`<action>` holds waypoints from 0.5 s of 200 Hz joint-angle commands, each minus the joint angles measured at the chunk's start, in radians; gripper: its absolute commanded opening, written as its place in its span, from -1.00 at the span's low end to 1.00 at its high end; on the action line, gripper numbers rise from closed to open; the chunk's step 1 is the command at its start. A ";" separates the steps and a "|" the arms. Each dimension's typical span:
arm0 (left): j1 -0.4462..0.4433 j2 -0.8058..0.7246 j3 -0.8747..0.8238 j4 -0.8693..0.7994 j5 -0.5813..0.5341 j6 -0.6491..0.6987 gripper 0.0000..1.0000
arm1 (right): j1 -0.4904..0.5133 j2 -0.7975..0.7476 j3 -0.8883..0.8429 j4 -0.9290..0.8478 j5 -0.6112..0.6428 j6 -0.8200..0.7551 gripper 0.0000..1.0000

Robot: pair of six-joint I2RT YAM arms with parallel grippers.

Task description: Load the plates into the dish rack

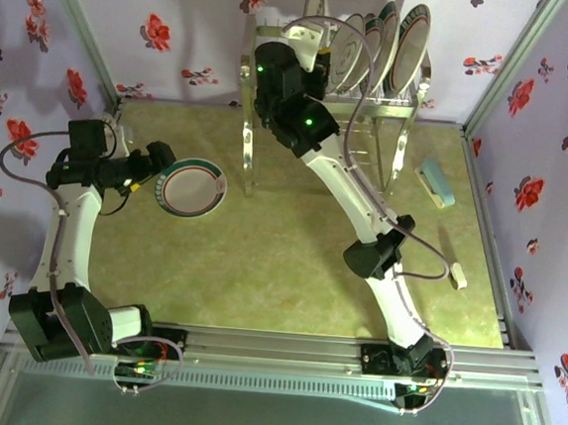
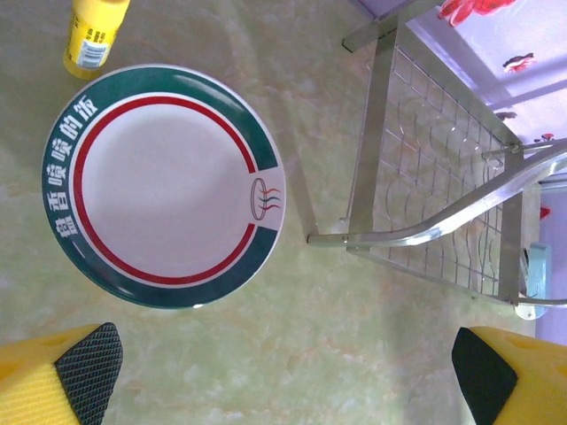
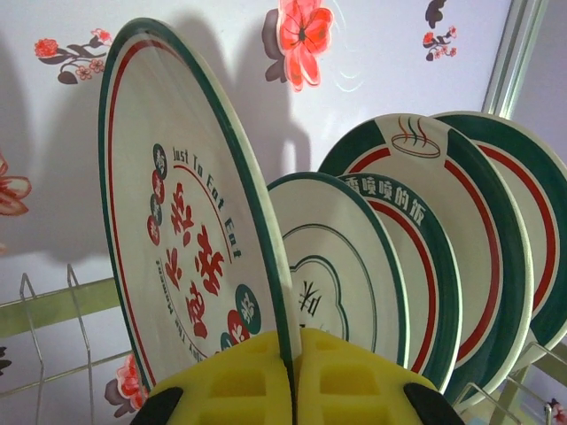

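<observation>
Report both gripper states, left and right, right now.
Left gripper: open, empty, over the green-banded plate lying flat.
Right gripper: closed on the rim of the red-lettered plate.

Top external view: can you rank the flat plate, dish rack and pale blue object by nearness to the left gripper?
1. flat plate, right beside the left gripper.
2. dish rack, far centre.
3. pale blue object, right side.

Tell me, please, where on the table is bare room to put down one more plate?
The widest bare patch of the table lies in the middle and front, between the flat plate and the right arm. A smaller one lies at the back, left of the rack. Crowded: its top, where the right gripper pinches the red-lettered plate.
</observation>
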 commanded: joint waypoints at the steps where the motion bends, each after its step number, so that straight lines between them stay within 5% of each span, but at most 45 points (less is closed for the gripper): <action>1: -0.008 0.004 -0.009 0.015 0.024 0.004 0.99 | 0.013 0.001 0.039 0.120 0.066 -0.036 -1.00; 100: -0.036 0.009 -0.016 0.033 0.038 -0.001 0.99 | 0.012 0.022 0.038 0.204 0.105 -0.135 -1.00</action>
